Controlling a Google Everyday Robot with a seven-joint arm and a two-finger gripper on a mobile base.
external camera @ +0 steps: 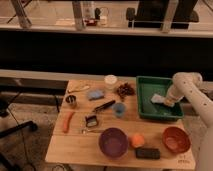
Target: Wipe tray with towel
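Note:
A green tray [150, 113] stands at the right back of the wooden table. A white towel [158, 99] lies inside it toward the right side. My gripper [168, 102] reaches down from the white arm [187, 85] into the tray, right at the towel's right edge and touching or pressing it. The arm's wrist hides part of the towel.
On the table: a purple bowl [113, 142], an orange ball [137, 140], a dark block [148, 153], a red-brown bowl [175, 139], a blue cup [119, 109], a white cup [110, 81], grapes [125, 90], a blue sponge [95, 94], a carrot [67, 121], and utensils.

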